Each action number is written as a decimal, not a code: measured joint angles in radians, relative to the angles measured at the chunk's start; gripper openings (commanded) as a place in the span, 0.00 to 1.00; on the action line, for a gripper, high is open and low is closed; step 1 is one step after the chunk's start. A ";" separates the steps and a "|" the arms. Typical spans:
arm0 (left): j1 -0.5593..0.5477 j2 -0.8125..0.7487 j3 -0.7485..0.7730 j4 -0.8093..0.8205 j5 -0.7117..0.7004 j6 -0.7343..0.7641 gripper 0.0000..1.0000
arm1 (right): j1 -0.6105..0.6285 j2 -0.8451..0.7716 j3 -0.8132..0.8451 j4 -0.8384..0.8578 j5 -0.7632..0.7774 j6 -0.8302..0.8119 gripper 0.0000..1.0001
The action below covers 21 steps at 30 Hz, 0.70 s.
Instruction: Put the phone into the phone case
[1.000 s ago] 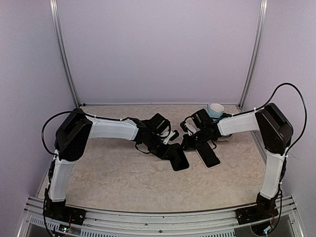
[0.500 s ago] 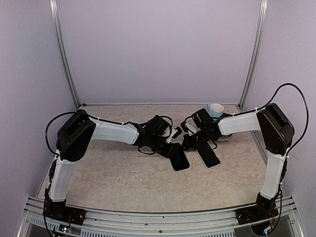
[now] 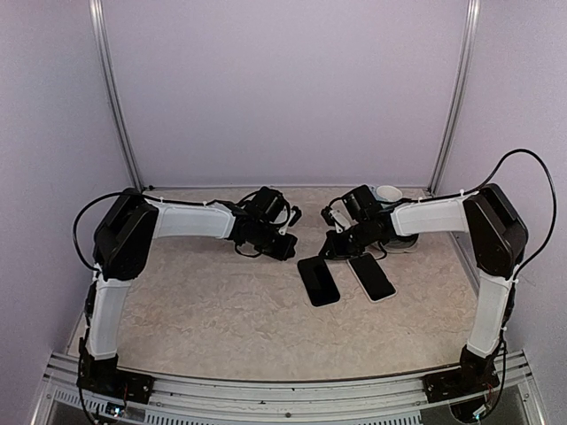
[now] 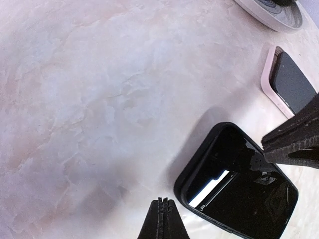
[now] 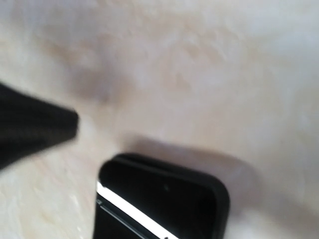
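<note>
Missing bottom, blurred: phone case

Table: beige, with pale marbled veining right across.
Phone case: black all over and glossy, with a white streak of reflection inside.
Phone: dark screen, pale pinkish-white edge.
Arms: white sleeves, black joints, black cables.
Cup: white at the rim.
Walls: plain pale lilac, no pattern.
Posts: silver.

Phone case blurred (bottom cropped).
</note>
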 measured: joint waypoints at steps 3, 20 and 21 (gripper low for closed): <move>-0.027 0.000 0.016 -0.016 -0.011 0.012 0.01 | 0.000 0.001 0.023 0.000 -0.002 -0.001 0.00; -0.037 0.080 0.069 0.010 0.074 0.032 0.01 | -0.019 0.107 0.033 0.062 -0.036 -0.014 0.00; -0.037 0.081 0.064 0.019 0.083 0.033 0.01 | -0.020 0.103 0.022 0.076 -0.037 -0.014 0.00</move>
